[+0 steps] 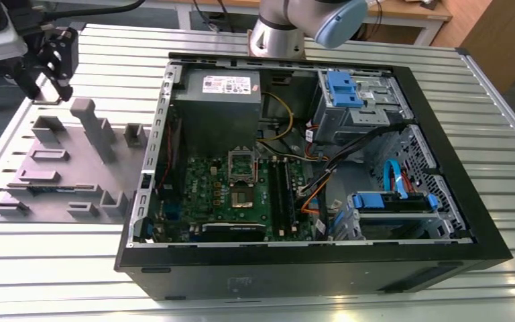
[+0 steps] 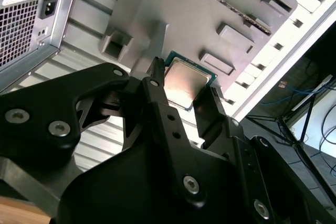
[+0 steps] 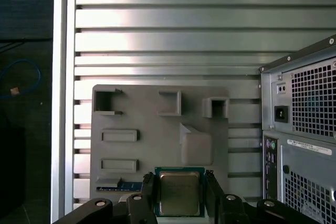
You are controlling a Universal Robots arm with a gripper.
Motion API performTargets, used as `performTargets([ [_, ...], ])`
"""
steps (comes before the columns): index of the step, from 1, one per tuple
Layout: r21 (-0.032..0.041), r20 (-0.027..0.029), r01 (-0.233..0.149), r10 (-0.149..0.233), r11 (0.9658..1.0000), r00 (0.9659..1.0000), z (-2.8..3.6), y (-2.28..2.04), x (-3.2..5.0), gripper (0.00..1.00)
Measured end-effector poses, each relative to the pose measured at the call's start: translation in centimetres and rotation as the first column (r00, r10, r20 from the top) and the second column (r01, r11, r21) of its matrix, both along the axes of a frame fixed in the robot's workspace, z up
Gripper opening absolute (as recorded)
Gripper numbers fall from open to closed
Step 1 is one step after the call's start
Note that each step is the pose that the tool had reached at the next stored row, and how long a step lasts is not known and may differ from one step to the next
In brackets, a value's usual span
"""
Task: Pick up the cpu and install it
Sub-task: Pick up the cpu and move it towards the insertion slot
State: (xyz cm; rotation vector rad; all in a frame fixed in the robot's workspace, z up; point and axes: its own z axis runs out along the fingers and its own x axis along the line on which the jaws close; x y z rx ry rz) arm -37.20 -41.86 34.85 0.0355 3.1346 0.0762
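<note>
Jaws gripping cpu [image 3: 180,199] above grey fixture plate [image 3: 152,150]; pick done, motherboard socket [image 1: 242,197] well apart, looks unfilled, install left.

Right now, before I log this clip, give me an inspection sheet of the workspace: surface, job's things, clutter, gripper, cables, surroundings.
Surface: slatted metal table carrying an open computer case.
Job's things: cpu lifted clear of the table; motherboard socket with its frame swung open.
Clutter: grey fixture plate with blocks, beside the case.
Gripper: gripper with jaws shut on the cpu, at the exterior view's left of the case.
Cables: wires inside the case; blue cable on the floor.
Surroundings: wooden furniture beyond the table.
</note>
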Motion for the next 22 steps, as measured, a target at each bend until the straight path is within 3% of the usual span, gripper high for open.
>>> performTargets([
  [22, 0.0, 0.0, 0.0, 0.0, 1.0, 1.0, -0.25, 0.01, 3.79, 0.47],
])
